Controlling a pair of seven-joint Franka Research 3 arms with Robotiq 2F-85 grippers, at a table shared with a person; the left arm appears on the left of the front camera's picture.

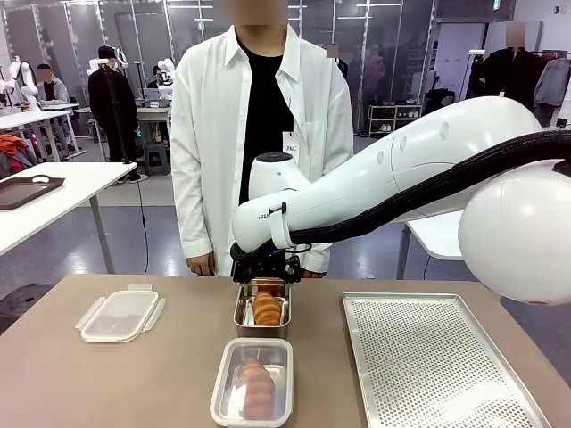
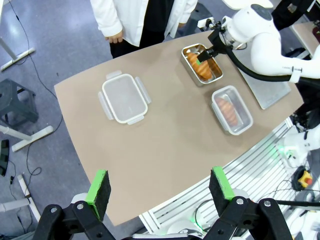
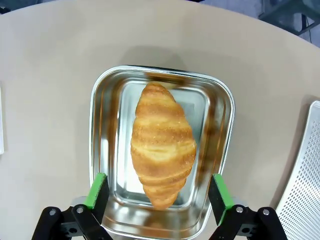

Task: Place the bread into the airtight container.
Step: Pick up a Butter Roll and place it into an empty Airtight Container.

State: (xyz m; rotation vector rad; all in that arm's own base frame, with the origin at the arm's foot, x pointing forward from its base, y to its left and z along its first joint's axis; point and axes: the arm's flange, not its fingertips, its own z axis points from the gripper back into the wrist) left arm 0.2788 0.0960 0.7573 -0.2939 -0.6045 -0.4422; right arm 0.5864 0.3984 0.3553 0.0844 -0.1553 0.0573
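right hand [image 3: 158,197]: open, fingers astride croissant [image 3: 162,145] | croissant: lay loose in steel container [image 3: 102,150] on tabletop [image 1: 169,374] | left hand [image 2: 160,192]: open, high above tabletop, holding nothing

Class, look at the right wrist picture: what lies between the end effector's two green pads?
The croissant in the steel container lies below the open right end effector, between its pads, untouched.

Glossy white rounded right arm [image 1: 393,178] links, thick black corrugated cable [image 1: 446,183] strapped alongside, black wrist cap. Black right gripper [image 3: 159,192] with green pads [image 3: 97,190]. White open shirt [image 1: 210,134] over black top on the person.
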